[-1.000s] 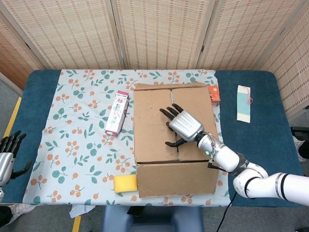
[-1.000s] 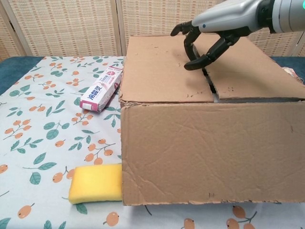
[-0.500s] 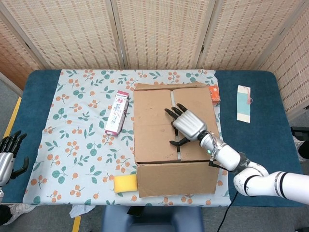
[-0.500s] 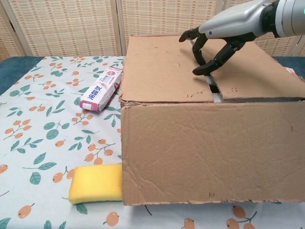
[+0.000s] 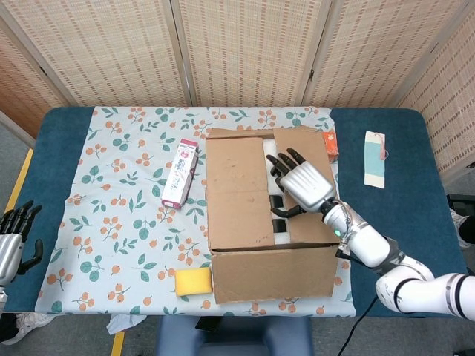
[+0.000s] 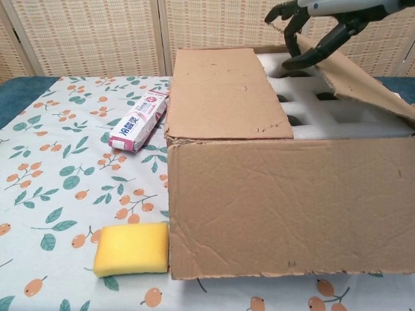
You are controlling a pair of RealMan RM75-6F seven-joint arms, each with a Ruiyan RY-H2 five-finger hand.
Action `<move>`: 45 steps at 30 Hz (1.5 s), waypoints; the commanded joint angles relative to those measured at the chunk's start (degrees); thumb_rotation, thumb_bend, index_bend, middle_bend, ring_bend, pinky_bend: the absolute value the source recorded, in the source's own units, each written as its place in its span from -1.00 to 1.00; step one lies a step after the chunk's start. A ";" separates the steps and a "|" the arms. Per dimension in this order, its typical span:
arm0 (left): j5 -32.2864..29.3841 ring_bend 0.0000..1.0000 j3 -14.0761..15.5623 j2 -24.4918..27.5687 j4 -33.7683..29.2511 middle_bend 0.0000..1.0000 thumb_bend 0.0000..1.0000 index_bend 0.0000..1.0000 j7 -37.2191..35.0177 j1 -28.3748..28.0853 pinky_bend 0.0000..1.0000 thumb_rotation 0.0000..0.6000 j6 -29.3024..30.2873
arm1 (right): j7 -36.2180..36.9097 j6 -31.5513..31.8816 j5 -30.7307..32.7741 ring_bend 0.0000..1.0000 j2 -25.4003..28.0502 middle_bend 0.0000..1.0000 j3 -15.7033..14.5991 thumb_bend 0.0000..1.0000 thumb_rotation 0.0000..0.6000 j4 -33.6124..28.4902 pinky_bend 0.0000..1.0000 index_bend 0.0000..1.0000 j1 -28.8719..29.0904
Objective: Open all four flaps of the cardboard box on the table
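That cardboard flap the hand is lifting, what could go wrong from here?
The right hand only hooks the edge of the raised flap, so it may slip and fall shut over the white foam insert. Swinging further outward, the flap could knock the small orange box beside the cardboard box.

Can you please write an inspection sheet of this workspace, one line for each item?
Surface: blue table under a floral cloth.
Job's things: brown cardboard box; right top flap lifted, left top flap lying flat; white foam insert with holes showing inside.
Clutter: yellow sponge, pink-and-white carton, small orange packet, teal-and-white card.
Hands: right hand grips the lifted flap's edge; left hand at the table's left edge, holding nothing, fingers apart.
Cables: black cable below the right arm.
Surroundings: woven folding screen behind the table.
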 commanded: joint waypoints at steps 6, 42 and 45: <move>-0.75 -1.00 -0.16 -0.33 -1.96 -1.00 0.39 -1.00 4.26 0.59 -1.00 1.00 1.09 | 4.86 7.85 -7.91 -1.00 8.90 -1.00 -0.16 -0.30 -0.40 -7.09 -1.00 -0.03 -7.89; 8.51 -1.00 2.53 -1.65 -4.37 -0.96 0.38 -0.57 11.07 1.49 -1.00 1.00 8.16 | 36.56 44.88 -36.78 -1.00 -8.59 -1.00 -4.51 -0.30 -0.16 25.97 -1.00 -0.15 -44.64; 9.80 -1.00 3.19 -0.63 -4.67 -0.95 0.38 -0.59 7.69 1.72 -1.00 1.00 8.82 | 32.49 44.02 -33.69 -1.00 -11.02 -1.00 -3.65 -0.30 0.10 26.62 -1.00 -0.25 -45.80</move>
